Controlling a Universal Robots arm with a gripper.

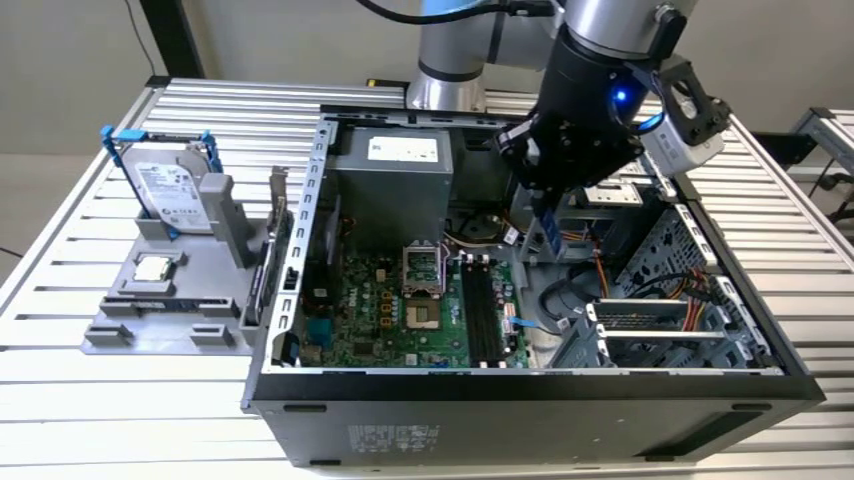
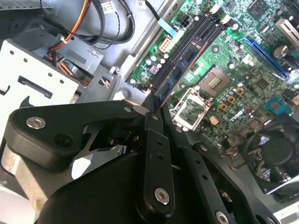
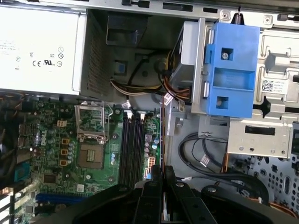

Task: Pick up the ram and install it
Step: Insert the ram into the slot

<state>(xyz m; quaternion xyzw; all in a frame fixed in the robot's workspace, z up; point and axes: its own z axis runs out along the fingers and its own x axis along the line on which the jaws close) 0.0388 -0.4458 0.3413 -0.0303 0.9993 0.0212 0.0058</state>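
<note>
My gripper [image 1: 541, 212] hangs inside the open computer case [image 1: 534, 385], shut on the ram [image 1: 546, 240], a thin bluish stick held by one end. In the second wrist view the ram [image 2: 180, 70] reaches out from the shut fingers [image 2: 154, 140] over the green motherboard [image 2: 233, 88], roughly in line with the long black slots [image 2: 205, 28]. The first wrist view has the ram [image 3: 161, 135] edge-on, just to the side of the slots [image 3: 131, 149] and apart from them. The exterior view places the slots [image 1: 481, 310] below the gripper and towards that view's left.
A grey power supply [image 1: 387, 165] and the processor socket [image 1: 424, 290] sit near the slots. Cables [image 3: 196, 154] and a blue drive bracket [image 3: 231, 70] lie on the far side of the ram. A fixture on the exterior view's left holds a hard drive [image 1: 167, 190] and a processor chip [image 1: 154, 267].
</note>
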